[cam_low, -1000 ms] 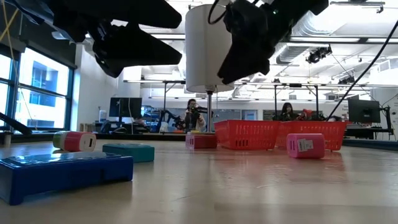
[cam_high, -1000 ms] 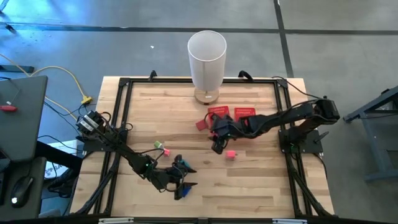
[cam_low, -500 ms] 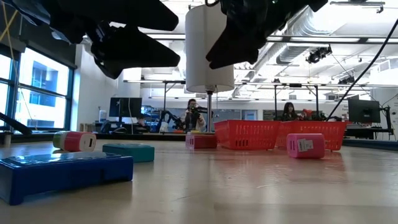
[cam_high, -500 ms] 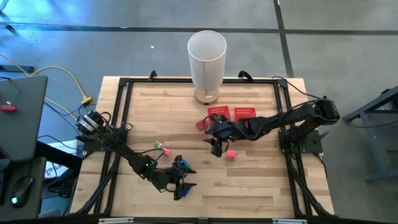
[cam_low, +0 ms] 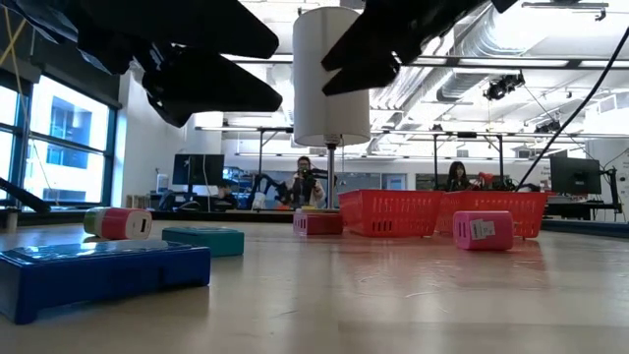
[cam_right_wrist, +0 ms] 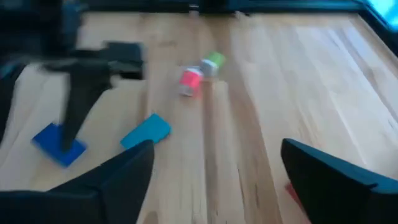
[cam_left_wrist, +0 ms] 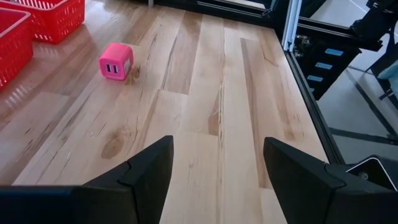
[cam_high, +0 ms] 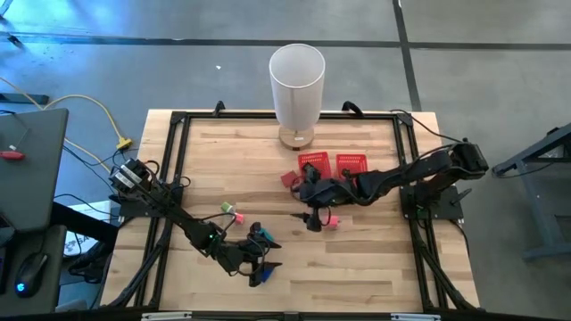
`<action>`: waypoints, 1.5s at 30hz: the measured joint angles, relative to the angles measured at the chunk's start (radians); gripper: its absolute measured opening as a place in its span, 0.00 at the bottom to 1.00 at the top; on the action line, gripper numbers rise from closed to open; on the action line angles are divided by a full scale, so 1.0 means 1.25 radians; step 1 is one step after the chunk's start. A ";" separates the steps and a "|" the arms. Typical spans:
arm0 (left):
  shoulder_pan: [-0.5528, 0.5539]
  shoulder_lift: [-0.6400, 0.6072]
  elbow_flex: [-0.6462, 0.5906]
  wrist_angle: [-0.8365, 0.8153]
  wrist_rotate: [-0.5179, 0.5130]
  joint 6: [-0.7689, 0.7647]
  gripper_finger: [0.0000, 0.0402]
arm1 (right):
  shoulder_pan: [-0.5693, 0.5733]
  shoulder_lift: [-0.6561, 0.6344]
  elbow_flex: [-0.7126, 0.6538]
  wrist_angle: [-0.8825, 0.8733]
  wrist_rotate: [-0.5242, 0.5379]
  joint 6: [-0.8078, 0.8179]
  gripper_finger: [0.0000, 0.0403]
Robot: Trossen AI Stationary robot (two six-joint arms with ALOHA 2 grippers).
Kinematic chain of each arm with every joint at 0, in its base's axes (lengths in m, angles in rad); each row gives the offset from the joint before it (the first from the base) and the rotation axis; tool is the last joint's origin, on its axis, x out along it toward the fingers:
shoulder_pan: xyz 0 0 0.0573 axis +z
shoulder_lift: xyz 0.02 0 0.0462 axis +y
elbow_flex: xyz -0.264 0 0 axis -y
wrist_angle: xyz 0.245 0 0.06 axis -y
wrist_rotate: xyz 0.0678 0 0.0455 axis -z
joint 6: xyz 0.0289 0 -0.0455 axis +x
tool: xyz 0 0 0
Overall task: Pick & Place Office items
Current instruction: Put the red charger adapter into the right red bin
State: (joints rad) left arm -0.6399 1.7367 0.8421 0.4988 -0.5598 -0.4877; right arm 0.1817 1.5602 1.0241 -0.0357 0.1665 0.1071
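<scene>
Approach step — right gripper (cam_high: 311, 220) up and to the left of pink cube (cam_high: 331, 221), mid-table, just in front of the red mesh baskets (cam_high: 332, 163).
Fingers spread wide, holding nothing; next move likely calls for lowering astride the cube and closing. Cube: small, bright pink, rounded edges, two dark slots on one face. Left gripper (cam_high: 261, 259) — parted, empty, above blue and teal pieces near the front.

On the bench (cam_high: 375, 259) there stood one tall white cylinder (cam_high: 296, 85), two red baskets, two arms, and five small pieces: one pink cube (cam_left_wrist: 115, 61), one red block (cam_high: 287, 178), one pink-and-green roll (cam_right_wrist: 198, 73), one teal block (cam_right_wrist: 145, 131) and one blue block (cam_right_wrist: 59, 144).
</scene>
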 joint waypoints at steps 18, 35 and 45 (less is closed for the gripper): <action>-0.009 0.000 0.000 -0.026 -0.015 0.059 0.60 | 0.193 -0.004 0.000 -0.121 0.183 0.116 0.92; 0.040 0.000 0.000 -0.132 -0.182 -0.011 0.60 | 0.342 -0.005 0.000 -0.164 0.502 0.209 0.92; 0.095 0.000 0.000 -0.131 -0.010 -0.017 0.60 | 0.342 -0.005 -0.017 -0.155 0.495 0.213 0.92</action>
State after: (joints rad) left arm -0.5208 1.7370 0.8421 0.3355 -0.5729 -0.5095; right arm 0.6090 1.5536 1.0027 -0.2299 0.7857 0.3739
